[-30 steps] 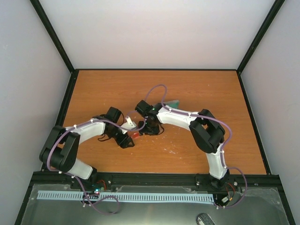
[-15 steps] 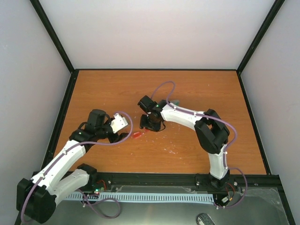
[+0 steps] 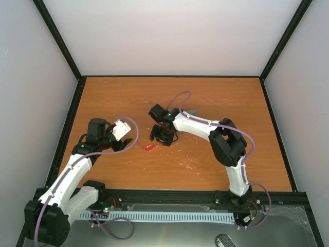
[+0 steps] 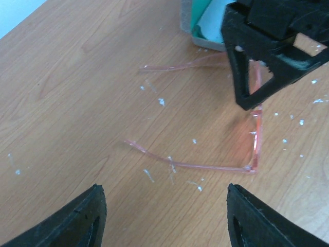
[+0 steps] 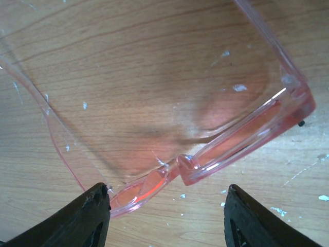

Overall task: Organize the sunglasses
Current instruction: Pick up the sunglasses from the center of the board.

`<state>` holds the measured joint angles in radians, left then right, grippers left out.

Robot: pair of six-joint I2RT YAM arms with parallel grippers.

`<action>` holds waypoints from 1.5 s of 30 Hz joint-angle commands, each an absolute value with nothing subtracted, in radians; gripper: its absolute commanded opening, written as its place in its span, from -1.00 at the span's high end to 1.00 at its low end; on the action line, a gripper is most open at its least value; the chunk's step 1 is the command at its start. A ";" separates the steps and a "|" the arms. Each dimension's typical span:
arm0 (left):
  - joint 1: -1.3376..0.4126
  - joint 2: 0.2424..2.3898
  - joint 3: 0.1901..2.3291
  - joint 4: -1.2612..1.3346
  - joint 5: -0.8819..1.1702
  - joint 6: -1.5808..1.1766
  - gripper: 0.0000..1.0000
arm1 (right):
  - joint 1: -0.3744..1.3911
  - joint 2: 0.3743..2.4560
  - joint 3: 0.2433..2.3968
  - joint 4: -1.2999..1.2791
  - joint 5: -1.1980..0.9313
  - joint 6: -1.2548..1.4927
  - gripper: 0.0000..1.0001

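Observation:
The sunglasses (image 3: 149, 147) lie on the wooden table with both thin temple arms unfolded. In the left wrist view their reddish front (image 4: 255, 139) faces right and the temples stretch to the left. My right gripper (image 3: 160, 138) hangs open just over the front frame (image 5: 241, 141), whose bridge sits between the fingertips (image 5: 97, 208) without being clamped. Its black fingers (image 4: 257, 67) show in the left wrist view. My left gripper (image 3: 125, 135) is open, well to the left of the glasses and pointing at them, holding nothing (image 4: 167, 216).
A grey case with a green inside (image 4: 198, 23) lies open behind the glasses, partly hidden under the right arm (image 3: 191, 112); something pale blue rests in it. White scuff marks dot the wood (image 4: 162, 102). Black frame rails edge the table (image 3: 72, 113).
My left arm has drawn back to the left, away from the sunglasses. The right gripper has stayed over the front frame and opened a little wider.

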<state>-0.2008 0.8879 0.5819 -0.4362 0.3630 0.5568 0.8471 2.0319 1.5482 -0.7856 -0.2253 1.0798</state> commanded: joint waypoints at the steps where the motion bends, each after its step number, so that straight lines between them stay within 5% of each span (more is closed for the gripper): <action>1: -0.150 0.874 0.562 -0.391 0.382 0.579 -0.27 | 0.853 2.036 1.532 -0.805 -0.242 1.135 -0.19; 13: -0.028 0.889 0.534 -0.353 0.451 0.592 -0.28 | 0.859 2.131 1.570 -0.775 -0.276 1.184 -0.08; 29: -0.026 0.879 0.509 -0.361 0.490 0.570 -0.27 | 0.861 2.136 1.594 -0.831 -0.204 1.144 0.94; 45: -0.025 0.896 0.784 -0.243 0.491 0.380 -0.05 | 0.862 1.870 1.394 -0.674 -0.233 0.674 0.94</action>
<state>-0.0334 0.8658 0.7017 -0.3111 0.4721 0.4500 0.8574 1.9957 1.4670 -0.7567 -0.1951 0.8730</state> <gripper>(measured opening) 0.529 0.075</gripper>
